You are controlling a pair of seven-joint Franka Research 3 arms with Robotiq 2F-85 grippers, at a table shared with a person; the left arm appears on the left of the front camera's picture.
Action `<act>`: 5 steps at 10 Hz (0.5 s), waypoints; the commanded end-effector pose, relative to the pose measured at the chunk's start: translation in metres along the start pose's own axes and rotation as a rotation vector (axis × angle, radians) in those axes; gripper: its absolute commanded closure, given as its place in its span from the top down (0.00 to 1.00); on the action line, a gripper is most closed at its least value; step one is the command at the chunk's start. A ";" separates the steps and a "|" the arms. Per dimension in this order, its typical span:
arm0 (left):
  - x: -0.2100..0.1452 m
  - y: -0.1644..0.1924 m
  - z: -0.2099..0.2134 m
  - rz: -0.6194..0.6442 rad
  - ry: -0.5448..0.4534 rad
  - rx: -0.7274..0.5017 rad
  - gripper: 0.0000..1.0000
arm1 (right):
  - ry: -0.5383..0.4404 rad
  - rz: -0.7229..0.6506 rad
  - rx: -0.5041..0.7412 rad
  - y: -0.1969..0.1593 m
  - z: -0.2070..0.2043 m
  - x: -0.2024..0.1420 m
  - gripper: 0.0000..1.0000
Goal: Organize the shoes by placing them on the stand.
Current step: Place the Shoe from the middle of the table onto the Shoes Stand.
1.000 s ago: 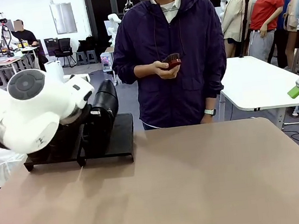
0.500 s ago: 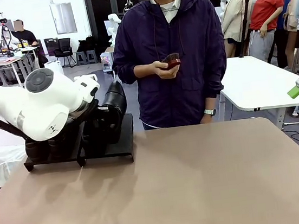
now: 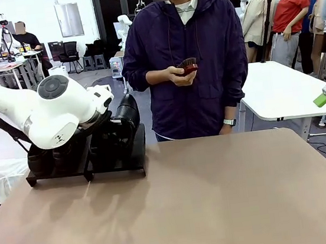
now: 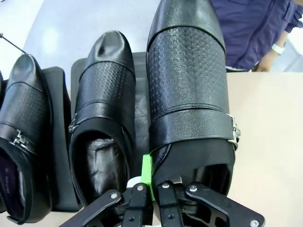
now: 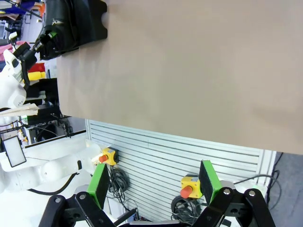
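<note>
Left gripper [image 4: 152, 189]: jaws clamped on the heel rim of the rightmost shoe [image 4: 189, 94], one green pad [image 4: 147, 170] against the outside of its collar.
Held shoe: glossy black leather, perforated vamp, plain rounded toe, strap with a metal buckle on its side; toe points away from the jaws, over the stand's right end.
Neighbour shoe [image 4: 104, 118]: just beside the jaws, same pattern, dark inside, lying on the stand [image 4: 139, 101].
Third shoe [image 4: 23, 137]: farther off, metal bit across the vamp.
Stand: flat, black, under the shoes, at the table's [image 3: 220, 198] far left corner.
Right gripper [image 5: 154, 182]: jaws wide apart, nothing between them, well off the tabletop.
</note>
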State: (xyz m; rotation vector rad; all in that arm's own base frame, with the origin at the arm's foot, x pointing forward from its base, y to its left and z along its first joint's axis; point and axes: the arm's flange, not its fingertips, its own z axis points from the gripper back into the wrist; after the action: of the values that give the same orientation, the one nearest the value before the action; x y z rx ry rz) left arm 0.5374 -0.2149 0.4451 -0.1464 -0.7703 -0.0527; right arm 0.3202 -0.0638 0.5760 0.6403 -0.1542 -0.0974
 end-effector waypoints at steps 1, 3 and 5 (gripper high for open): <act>-0.003 -0.027 -0.039 0.026 -0.085 0.022 0.00 | 0.001 -0.003 0.005 0.002 0.002 0.001 1.00; -0.007 -0.029 -0.048 0.029 -0.029 0.028 0.00 | 0.001 -0.003 0.005 0.002 0.002 0.001 1.00; -0.011 -0.031 -0.054 0.039 0.015 0.030 0.00 | 0.001 -0.003 0.005 0.002 0.002 0.001 1.00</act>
State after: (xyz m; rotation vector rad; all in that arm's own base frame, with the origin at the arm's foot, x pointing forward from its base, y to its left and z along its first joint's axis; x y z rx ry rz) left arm 0.5479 -0.2407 0.4165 -0.1251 -0.7384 -0.0313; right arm 0.3201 -0.0638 0.5761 0.6404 -0.1542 -0.0974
